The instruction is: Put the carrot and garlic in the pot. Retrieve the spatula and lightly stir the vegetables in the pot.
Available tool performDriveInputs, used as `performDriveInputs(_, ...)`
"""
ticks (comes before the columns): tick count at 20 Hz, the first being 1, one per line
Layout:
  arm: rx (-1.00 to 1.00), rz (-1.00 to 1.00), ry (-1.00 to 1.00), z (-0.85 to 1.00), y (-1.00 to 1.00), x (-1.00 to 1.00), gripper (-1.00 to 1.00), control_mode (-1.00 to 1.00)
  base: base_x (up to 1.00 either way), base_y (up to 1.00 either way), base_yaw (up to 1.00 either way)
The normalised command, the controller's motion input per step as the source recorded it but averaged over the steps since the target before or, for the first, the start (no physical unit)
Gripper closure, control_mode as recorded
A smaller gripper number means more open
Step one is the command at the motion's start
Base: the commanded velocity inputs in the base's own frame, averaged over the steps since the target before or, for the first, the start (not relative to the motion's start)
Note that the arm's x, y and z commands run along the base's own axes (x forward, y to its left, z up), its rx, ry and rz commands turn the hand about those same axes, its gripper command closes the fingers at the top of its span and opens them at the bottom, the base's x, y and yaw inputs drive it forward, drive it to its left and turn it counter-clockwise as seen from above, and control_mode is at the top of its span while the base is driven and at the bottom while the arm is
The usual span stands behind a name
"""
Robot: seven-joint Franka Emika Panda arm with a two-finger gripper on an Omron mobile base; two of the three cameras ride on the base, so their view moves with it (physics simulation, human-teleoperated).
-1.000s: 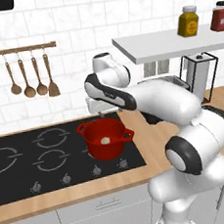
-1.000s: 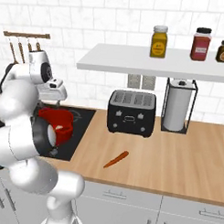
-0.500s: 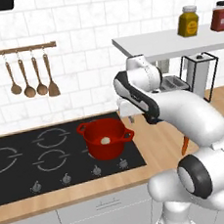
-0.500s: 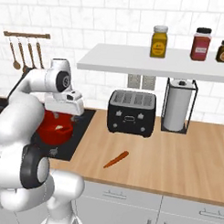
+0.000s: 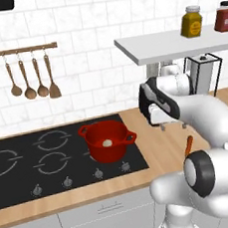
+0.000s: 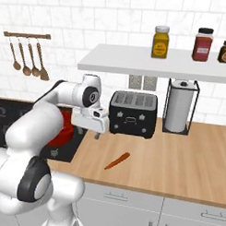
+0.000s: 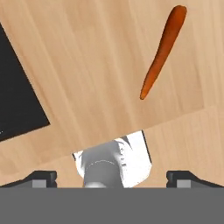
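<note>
Orange carrot (image 7: 161, 51) lies flat on the wooden counter (image 7: 87, 65), right of the pot (image 5: 107, 141). My claw (image 7: 111, 177) hangs spread wide, empty. Best to align the fingers across its slim middle, then descend.

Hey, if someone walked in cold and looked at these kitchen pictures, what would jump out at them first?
The round bright red pot on the black stovetop stands out, with the small whitish garlic bulb already inside. Next comes the slim orange carrot, lying alone on the wooden counter in front of the black toaster. The white arm's claw hangs open above the counter between pot and carrot.
</note>
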Motion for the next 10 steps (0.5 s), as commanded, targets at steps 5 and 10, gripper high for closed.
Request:
performDriveInputs(5,0.0,-0.14,0.11,-0.36,-0.97,0.19,-1.0,-1.0,0.0,0.0,0.0)
performDriveInputs(10,0.0,-0.12,0.07,-0.49,-0.67,0.29,-1.0,-1.0,0.0,0.0,0.0)
